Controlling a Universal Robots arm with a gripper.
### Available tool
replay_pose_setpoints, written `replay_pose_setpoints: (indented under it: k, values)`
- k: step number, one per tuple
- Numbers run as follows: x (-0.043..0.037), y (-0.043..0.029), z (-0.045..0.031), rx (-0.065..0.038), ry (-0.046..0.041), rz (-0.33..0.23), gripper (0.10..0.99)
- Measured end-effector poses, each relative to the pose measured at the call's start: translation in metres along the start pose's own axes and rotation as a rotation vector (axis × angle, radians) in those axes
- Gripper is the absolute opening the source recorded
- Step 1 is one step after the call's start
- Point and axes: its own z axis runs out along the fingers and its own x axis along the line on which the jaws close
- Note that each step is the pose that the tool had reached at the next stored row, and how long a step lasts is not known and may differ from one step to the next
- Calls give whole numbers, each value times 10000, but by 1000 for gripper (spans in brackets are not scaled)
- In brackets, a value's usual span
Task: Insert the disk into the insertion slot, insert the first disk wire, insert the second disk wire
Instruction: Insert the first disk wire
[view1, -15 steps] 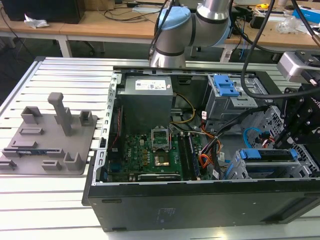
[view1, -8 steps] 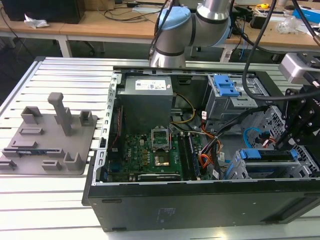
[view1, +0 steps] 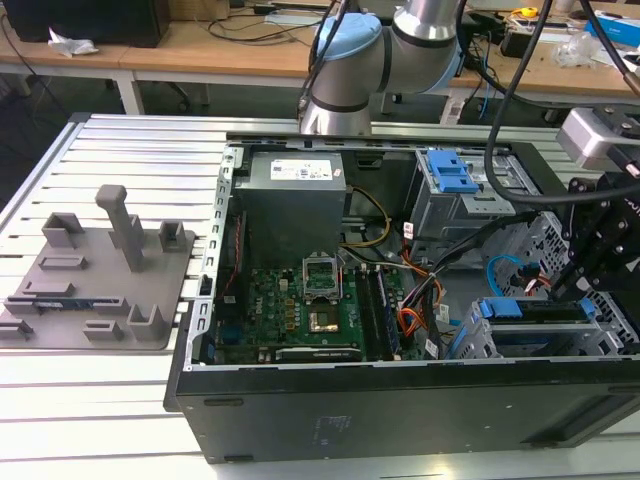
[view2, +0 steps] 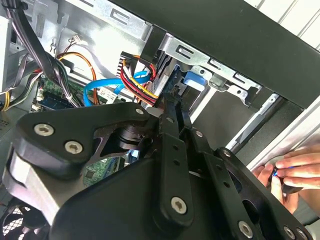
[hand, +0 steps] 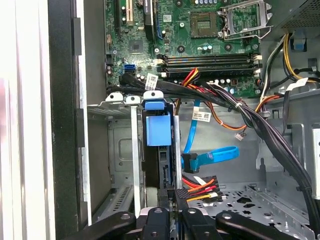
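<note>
Resting in insertion slot (hand: 121, 150), disk (hand: 159, 131) just beside hand (hand: 172, 202)

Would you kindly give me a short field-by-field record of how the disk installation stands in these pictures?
disk: sits edge-on in the insertion slot, blue caddy tab showing
second disk wire: loops beside the disk, dark plug near the caddy's side
gripper: at the disk's end, next to a red-and-yellow wire bundle
hand: a person's, seen past the gripper in the second wrist view
computer case: open, lying on the slatted table
</note>
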Motion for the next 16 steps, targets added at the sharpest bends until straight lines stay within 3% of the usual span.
replay_pose_setpoints:
  k: [16]
  values:
    - [2,-3,61,0,0,-1,165]
